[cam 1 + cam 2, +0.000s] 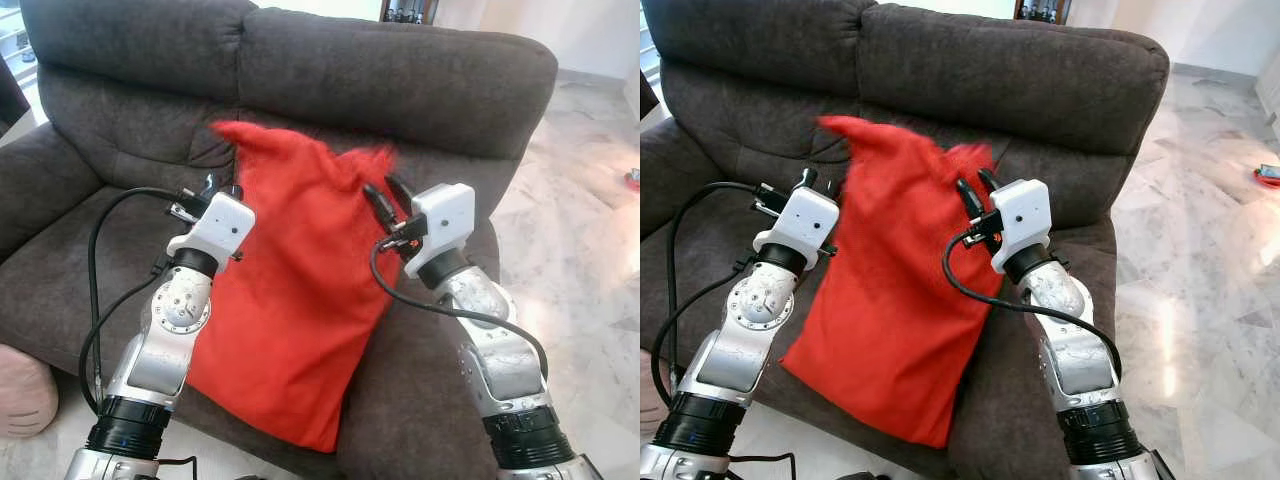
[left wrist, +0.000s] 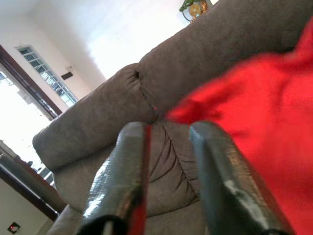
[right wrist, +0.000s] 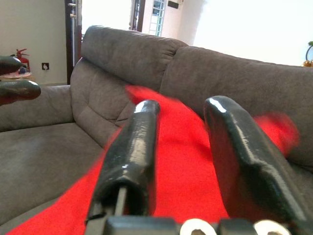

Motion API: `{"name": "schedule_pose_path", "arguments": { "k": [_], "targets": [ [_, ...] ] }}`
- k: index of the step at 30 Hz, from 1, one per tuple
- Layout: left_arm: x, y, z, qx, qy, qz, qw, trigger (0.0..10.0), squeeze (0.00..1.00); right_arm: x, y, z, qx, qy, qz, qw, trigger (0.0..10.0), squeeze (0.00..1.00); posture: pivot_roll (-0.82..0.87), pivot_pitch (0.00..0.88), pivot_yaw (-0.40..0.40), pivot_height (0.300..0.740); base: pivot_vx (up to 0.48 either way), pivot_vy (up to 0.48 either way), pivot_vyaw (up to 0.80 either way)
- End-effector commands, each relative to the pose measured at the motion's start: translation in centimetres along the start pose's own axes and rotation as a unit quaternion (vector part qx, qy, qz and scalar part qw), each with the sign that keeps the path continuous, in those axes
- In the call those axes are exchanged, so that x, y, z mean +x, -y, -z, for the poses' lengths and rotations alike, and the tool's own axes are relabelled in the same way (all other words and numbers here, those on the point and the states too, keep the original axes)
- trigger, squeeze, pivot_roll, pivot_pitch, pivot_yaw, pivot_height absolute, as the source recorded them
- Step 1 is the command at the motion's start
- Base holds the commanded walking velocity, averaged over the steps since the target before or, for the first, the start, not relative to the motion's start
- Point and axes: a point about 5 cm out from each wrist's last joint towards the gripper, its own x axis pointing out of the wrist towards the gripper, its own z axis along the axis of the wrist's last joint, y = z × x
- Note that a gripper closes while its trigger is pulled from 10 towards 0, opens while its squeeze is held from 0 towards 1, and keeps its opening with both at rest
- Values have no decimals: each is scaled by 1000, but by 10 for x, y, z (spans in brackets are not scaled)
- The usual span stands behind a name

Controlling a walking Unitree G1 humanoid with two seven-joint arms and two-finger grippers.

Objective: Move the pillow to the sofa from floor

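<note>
Head views: red pillow [image 1: 290, 300] lies on dark grey sofa [image 1: 400, 70] seat, top at the backrest, lower corner over seat's front edge. Left gripper [image 1: 222, 187] and right gripper [image 1: 385, 195] flank its upper part.

Wrist views: both grippers' fingers apart, nothing between; pillow blurred.

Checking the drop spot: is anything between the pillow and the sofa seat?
Nothing visible. The red pillow already lies on the sofa, top against the backrest, lower corner over the seat's front edge. Both tools, left and right, are open beside it.
</note>
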Motion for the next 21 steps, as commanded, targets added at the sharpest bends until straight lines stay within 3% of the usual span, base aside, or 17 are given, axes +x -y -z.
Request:
{"name": "schedule_pose_path", "arguments": {
  "k": [1,2,3,4,5,6,7,8,10,13,17,21],
  "targets": [
    [3,1,-6,2,11,2,1000,10000,1000,0,6,-2,-12,-1,19,1000,10000,302,109,63,-43,740,0,0,0],
    [3,1,-6,2,11,2,1000,10000,1000,0,6,-2,-12,-1,19,1000,10000,302,109,63,-43,740,0,0,0],
    [2,2,-5,2,9,2,1000,10000,1000,-2,18,4,-22,-15,64,998,10000,0,110,63,-43,740,0,0,0],
    [1,3,-3,2,4,3,1000,10000,1000,-5,26,9,-20,-24,96,995,10000,0,112,64,-42,740,0,0,0],
    [0,4,0,1,-2,5,1000,10000,878,-8,34,13,-15,-32,126,991,10000,0,112,64,-42,740,0,0,0],
    [-1,5,2,0,-7,6,1000,10000,878,-10,39,16,-11,-38,144,989,10000,0,112,64,-41,740,0,0,0],
    [-3,6,6,-3,-13,7,1000,10000,110,-12,43,20,-5,-44,160,986,10000,0,113,63,-41,740,0,0,0],
    [-5,7,9,-9,-21,8,1000,10000,0,-15,48,24,0,-53,175,983,10000,0,114,63,-40,740,0,0,0],
    [-17,12,32,-49,-72,6,996,10000,0,-29,61,44,-5,-98,219,971,10000,0,112,65,-38,740,0,0,0],
    [-28,12,46,-89,-106,-9,990,10000,0,-41,69,58,15,-120,247,961,10000,0,112,69,-36,740,0,0,0],
    [-33,10,49,-101,-115,-28,988,10000,0,-59,79,75,71,-134,308,939,10000,0,114,67,-32,740,0,0,0],
    [-37,16,54,-101,-122,-22,987,10000,0,-70,81,92,72,-152,336,927,10000,0,114,65,-29,740,0,0,0]
  ]
}}
